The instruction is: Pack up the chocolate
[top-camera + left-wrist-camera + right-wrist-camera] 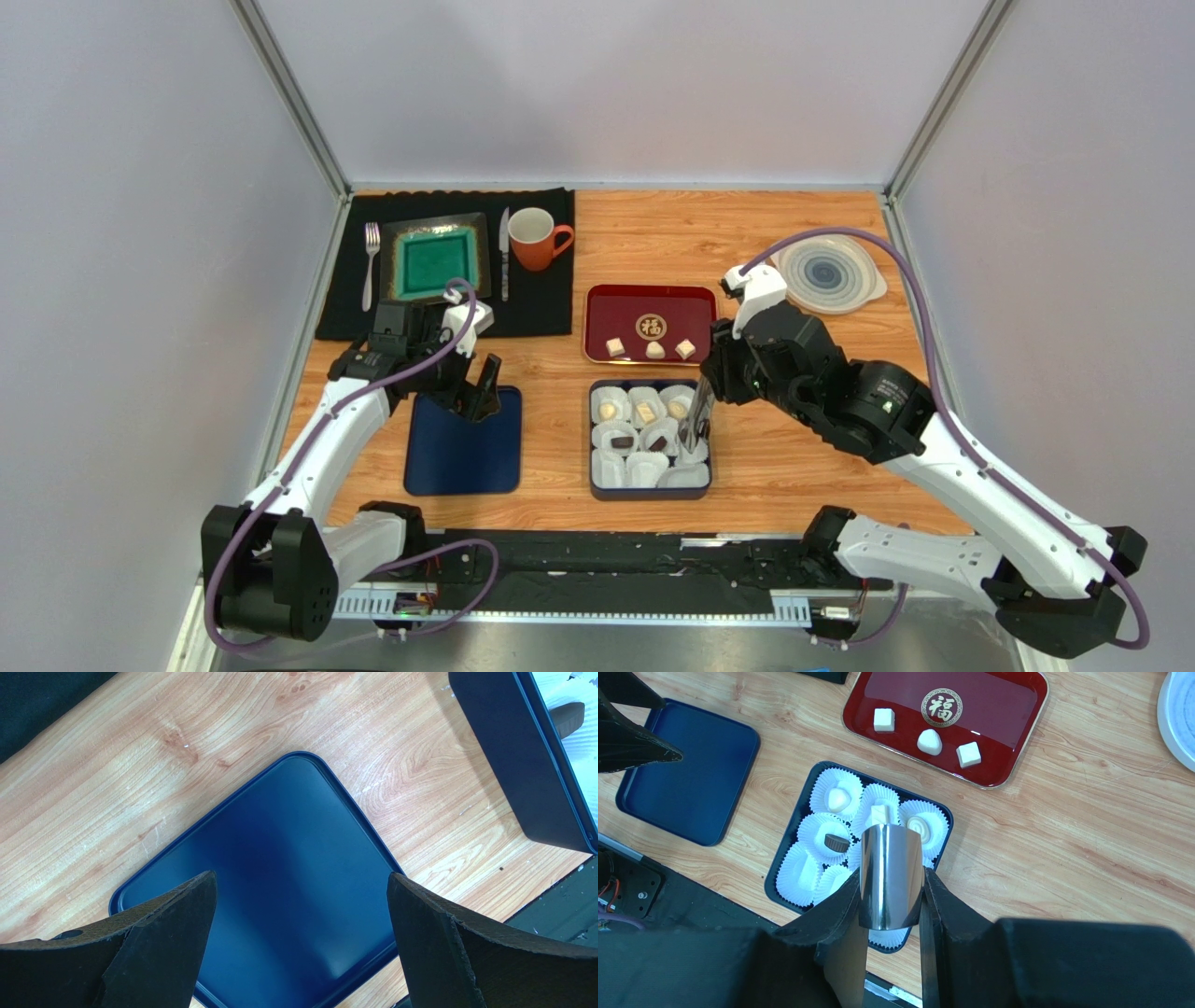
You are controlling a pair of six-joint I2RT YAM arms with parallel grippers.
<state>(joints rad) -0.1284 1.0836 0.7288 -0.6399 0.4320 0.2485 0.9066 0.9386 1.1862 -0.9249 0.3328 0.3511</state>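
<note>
**Steel tool gripped over the chocolate box**

The right gripper is clamped on a shiny curved steel tool, poised above the dark blue square box of white crinkled paper cups. Several cups hold chocolate: cream pieces and two dark brown pieces. Three more cream pieces lie on the red lacquered tray, beside its gold emblem reading "福". The left gripper hangs spread wide over the flat dark blue lid.

tray behind box, lid at left

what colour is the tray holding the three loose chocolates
Dark red tray with a round gold emblem; the right wrist view shows it best.
</note>
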